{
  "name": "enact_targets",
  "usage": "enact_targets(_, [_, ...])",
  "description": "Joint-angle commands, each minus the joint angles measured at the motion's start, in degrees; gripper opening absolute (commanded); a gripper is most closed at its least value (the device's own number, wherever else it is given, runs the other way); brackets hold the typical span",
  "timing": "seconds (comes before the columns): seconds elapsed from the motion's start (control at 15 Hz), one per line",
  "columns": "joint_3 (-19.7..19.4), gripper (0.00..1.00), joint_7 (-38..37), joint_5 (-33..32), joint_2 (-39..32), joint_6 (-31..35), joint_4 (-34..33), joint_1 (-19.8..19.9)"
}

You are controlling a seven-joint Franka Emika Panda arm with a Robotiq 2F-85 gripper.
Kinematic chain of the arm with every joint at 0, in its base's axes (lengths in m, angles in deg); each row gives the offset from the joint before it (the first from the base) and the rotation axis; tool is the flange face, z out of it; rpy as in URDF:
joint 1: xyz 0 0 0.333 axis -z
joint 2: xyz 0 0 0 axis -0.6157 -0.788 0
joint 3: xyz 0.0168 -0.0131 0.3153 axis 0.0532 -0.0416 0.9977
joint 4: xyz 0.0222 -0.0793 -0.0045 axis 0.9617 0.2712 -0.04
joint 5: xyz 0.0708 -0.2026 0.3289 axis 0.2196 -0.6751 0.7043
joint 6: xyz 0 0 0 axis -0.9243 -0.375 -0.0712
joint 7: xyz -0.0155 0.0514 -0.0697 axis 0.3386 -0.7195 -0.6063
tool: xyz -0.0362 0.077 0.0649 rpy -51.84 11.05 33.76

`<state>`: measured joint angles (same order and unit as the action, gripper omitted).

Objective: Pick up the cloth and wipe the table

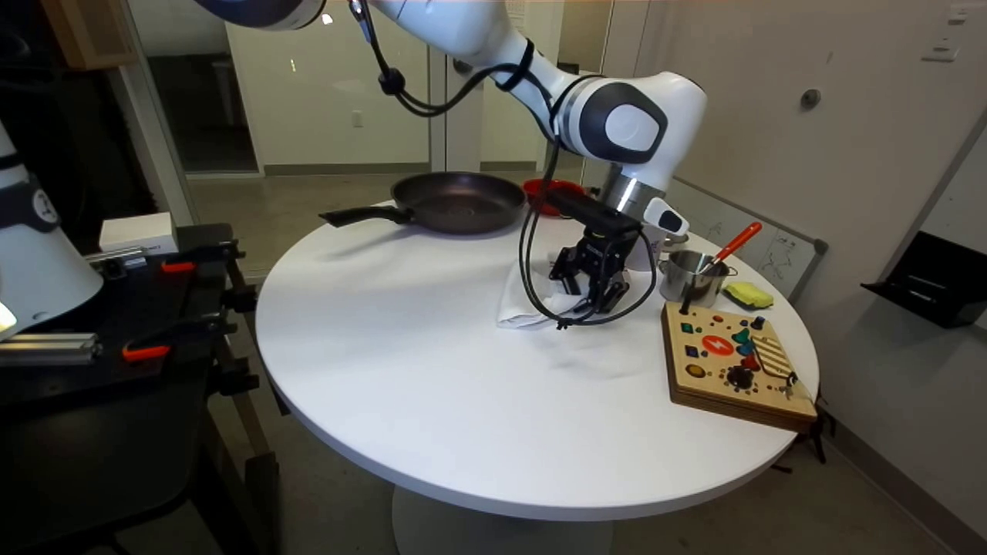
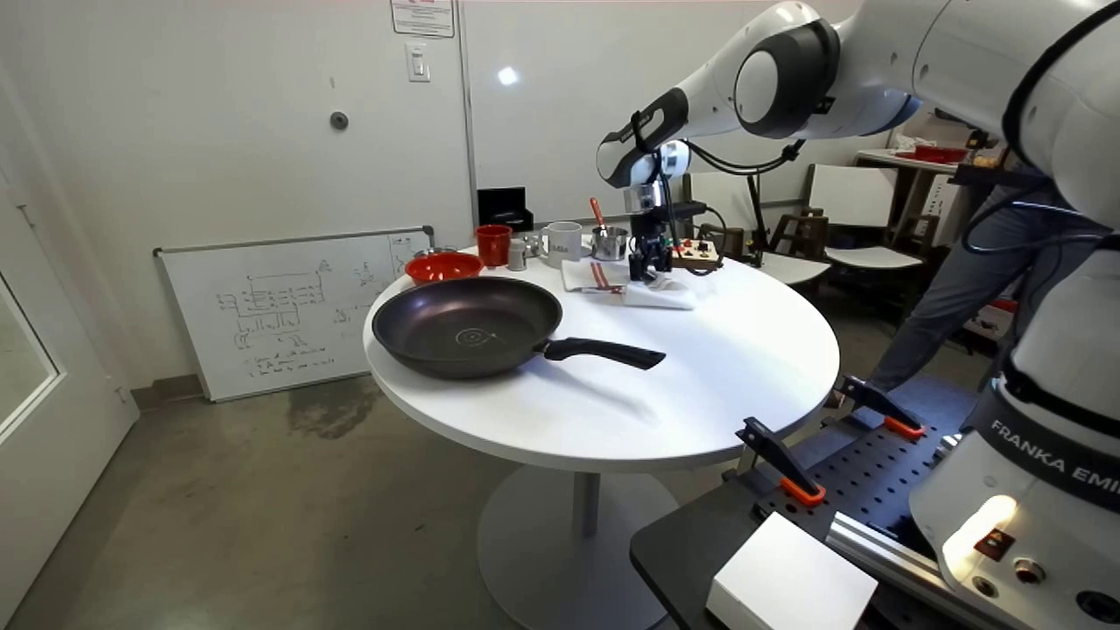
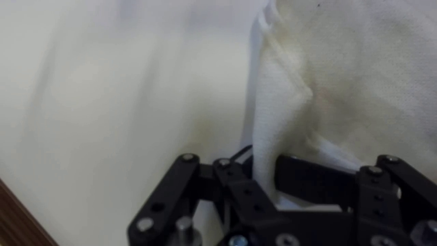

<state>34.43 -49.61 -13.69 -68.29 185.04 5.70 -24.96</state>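
The fingers (image 3: 312, 179) have a fold of the cloth (image 3: 368, 71) pinched between them, the rest lying on the table (image 1: 416, 378), between the frying pan (image 1: 463, 202) and the wooden board (image 1: 717, 385)! To wipe well from here, hold that pinch firm, press lightly and evenly, and sweep in slow strokes, clear of pan and board. Only the wrist view makes the pinched fold plain; red stripes (image 2: 600, 276) stand out in an exterior view, where the wrist view offers just a faint reddish smudge.
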Motion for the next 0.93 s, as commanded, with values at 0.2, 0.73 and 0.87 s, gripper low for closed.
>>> enact_targets(0.2, [-1.7, 0.03, -2.6, 0.1, -3.8, -5.1, -8.2, 1.7])
enact_targets(0.73, [-3.5, 0.03, -5.0, -0.2, -6.0, -10.2, -13.6, 3.6])
enact_targets(0.87, [-2.9, 0.03, -4.2, 0.5, -4.5, -10.4, -12.5, 3.5])
